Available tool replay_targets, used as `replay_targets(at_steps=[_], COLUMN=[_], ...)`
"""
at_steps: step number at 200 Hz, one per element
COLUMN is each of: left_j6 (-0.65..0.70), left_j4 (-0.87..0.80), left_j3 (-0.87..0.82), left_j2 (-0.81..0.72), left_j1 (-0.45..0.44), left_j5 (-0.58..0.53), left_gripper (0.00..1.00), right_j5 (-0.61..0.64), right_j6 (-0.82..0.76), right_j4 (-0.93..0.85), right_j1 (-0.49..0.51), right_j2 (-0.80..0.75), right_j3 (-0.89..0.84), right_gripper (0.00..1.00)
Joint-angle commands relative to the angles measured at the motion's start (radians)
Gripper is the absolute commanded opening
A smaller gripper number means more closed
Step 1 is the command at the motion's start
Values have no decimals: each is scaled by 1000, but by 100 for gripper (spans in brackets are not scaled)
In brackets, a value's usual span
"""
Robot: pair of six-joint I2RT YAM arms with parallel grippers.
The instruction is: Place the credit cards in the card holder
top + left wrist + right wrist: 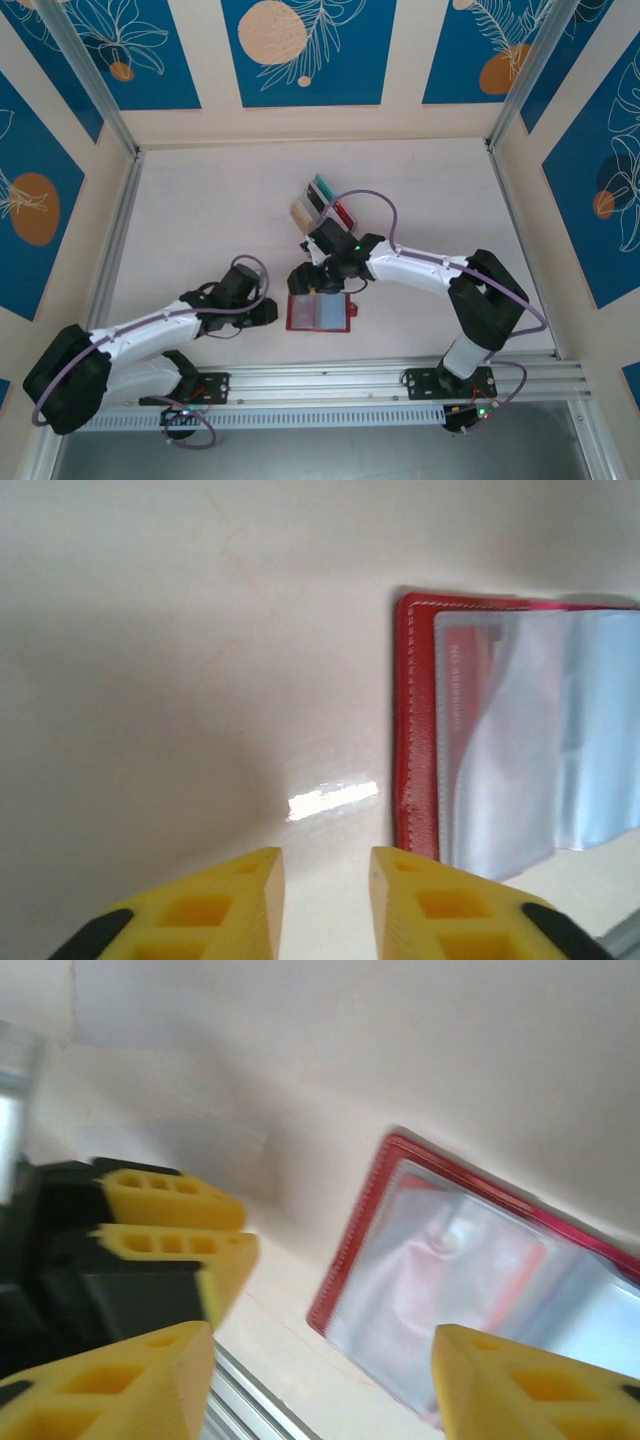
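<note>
As credit cards (322, 203) stand racked, right pincer (322, 1345) hovers by card holder (320, 312).

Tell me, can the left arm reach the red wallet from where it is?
Probably yes. The left gripper is open just beside the card holder, and only bare table lies between them.

This looks like a robot test cell in a lab. A left arm (150, 335) and a right arm (430, 270) are bolted to a metal rail (330, 378) along the near edge of a pale bench (220, 200). Metal posts (90, 75) frame wall panels (310, 60) printed with blue leaf patterns. Lilac cables (395, 215) loop along the arms.
</note>
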Motion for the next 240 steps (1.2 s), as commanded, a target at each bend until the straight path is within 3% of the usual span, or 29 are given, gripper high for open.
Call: replay_targets(at_steps=[1, 40, 83, 101, 117, 142, 169, 202, 240], left_j6=[59, 95, 87, 90, 96, 115, 118, 124, 136], left_j4=[-82, -92, -66, -71, -74, -47, 31, 85, 113], left_j3=[33, 80, 88, 88, 87, 94, 116, 171, 217], left_j2=[-44, -41, -8, -13, -22, -13, 25, 96, 181], left_j1=[17, 23, 29, 36, 45, 59, 73, 77, 80], left_j5=[41, 32, 40, 38, 36, 40, 76, 95, 120], left_gripper=[33, 36, 37, 39, 42, 49, 53, 57, 57], right_j5=[48, -22, -25, -38, -37, 73, 169, 190, 131], right_j6=[-17, -13, -6, -14, -36, -108, -152, -248, -316], right_j4=[-94, -30, 5, 3, -3, -104, -172, -251, -325], right_j1=[-19, 29, 59, 39, 6, -86, -276, -424, -479], right_j2=[-42, 45, 215, 213, 141, 12, -51, 63, 234], right_j3=[-54, -45, 36, 36, 26, 88, 175, 382, 581], right_gripper=[49, 21, 18, 18, 21, 38, 58, 63, 61])
